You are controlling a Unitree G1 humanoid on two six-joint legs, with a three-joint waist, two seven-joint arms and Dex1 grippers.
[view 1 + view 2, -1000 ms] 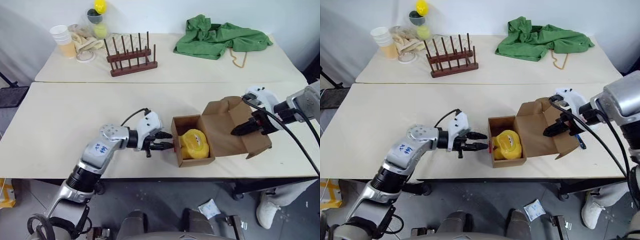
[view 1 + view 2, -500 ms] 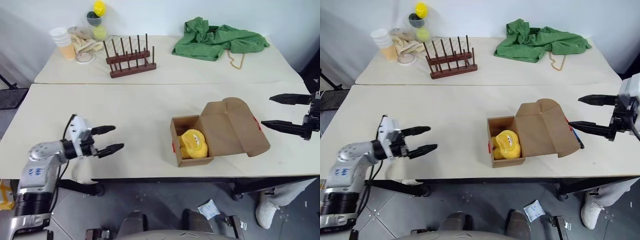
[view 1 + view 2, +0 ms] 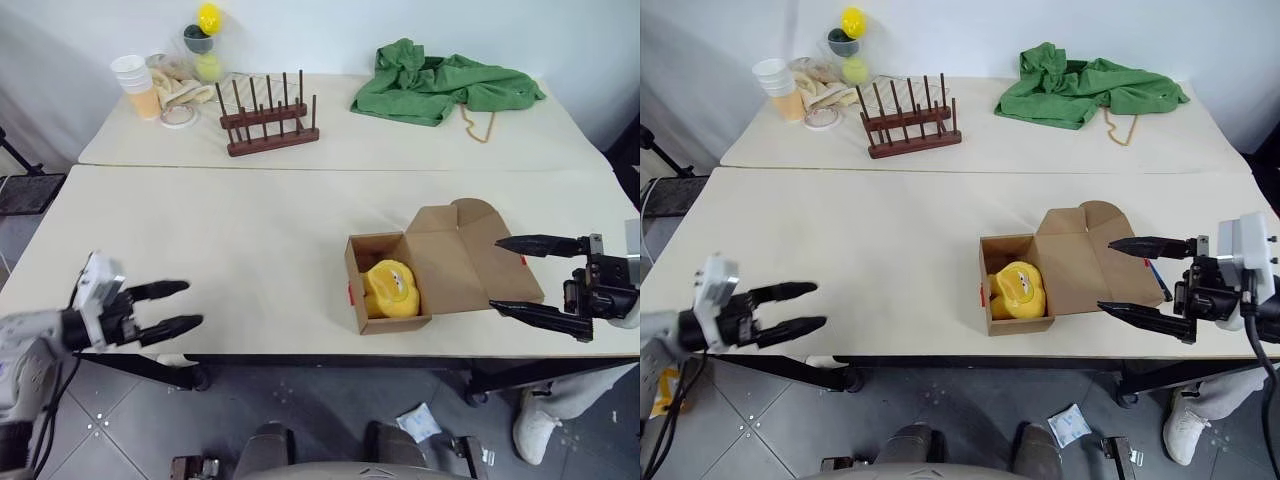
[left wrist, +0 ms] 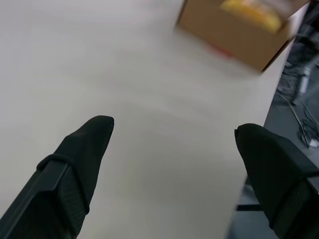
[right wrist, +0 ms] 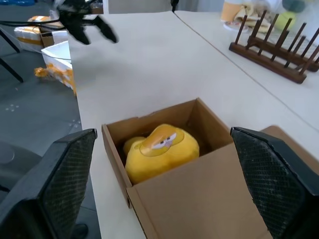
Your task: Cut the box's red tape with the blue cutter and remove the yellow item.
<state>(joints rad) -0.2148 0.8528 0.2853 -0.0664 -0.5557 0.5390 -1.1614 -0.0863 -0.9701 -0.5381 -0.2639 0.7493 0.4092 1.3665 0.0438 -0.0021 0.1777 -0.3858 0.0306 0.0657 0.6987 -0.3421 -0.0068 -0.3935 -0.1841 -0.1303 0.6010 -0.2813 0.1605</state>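
The box lies open near the table's front edge, its flaps folded out to the right. The yellow item sits inside it, also seen in the right wrist view. A bit of red tape shows on the box's left wall. The blue cutter lies on the table, partly hidden behind the right flap. My left gripper hangs open over the table's front left edge, far left of the box. My right gripper is open and empty, its fingertips over the right flap.
On the far table stand a wooden rack, a green cloth, stacked cups and a small yellow ball. The near table is bare between the left gripper and the box.
Both grippers have opened wide and drawn away from the box, the left far to the left, the right back to the right with its wrist rolled. The flap has settled flat.
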